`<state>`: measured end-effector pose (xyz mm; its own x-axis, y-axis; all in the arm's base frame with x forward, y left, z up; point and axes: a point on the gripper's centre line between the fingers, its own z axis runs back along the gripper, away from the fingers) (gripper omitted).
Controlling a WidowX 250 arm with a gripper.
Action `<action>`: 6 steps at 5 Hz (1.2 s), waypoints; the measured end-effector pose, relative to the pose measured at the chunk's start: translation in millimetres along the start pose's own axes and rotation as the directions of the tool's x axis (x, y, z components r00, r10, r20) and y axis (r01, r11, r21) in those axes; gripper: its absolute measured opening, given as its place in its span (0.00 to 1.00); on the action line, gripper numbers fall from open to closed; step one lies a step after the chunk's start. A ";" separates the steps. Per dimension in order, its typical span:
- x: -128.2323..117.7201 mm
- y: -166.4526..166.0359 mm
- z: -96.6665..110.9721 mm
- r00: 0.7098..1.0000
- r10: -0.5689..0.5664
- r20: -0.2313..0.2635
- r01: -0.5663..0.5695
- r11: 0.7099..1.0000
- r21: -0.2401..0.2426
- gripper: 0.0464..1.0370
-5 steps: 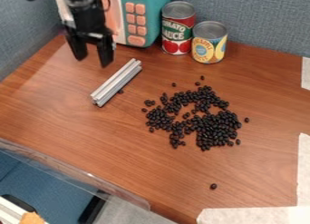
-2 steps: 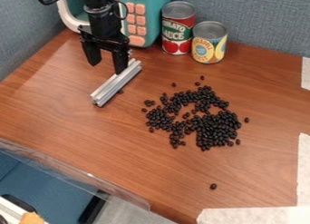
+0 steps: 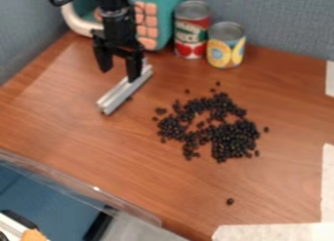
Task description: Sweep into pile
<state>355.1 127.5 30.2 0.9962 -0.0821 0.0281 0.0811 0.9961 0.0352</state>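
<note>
Shifted rightward and slightly down the view since the earlier frames, one black two-finger gripper (image 3: 119, 74) is held with both fingers spread, one seen over the upper end of one silver, grooved metal bar (image 3: 120, 92). Many small, oval black beans (image 3: 235, 137) are strewn in one loose, ring-like patch on the brown wooden table (image 3: 130, 152), with one bean (image 3: 229, 201) set well apart, nearer the camera. Behind, two labelled metal cans (image 3: 226, 47) are placed beside one teal plastic toy microwave (image 3: 168, 15).
</note>
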 end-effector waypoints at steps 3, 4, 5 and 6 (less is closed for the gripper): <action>0.8 -2.6 -18.3 1.000 0.007 -0.031 -0.007 1.000 -0.014 0.95; 3.9 0.3 -18.6 0.999 0.015 -0.031 -0.015 1.000 -0.004 0.86; 3.0 -4.1 -30.6 0.998 0.001 -0.059 -0.002 1.000 -0.016 0.55; 4.3 -6.5 -29.2 0.998 0.001 -0.064 -0.002 1.000 -0.016 0.33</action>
<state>359.7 121.6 0.9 0.9962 -0.0791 -0.0358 0.0798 0.9966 0.0191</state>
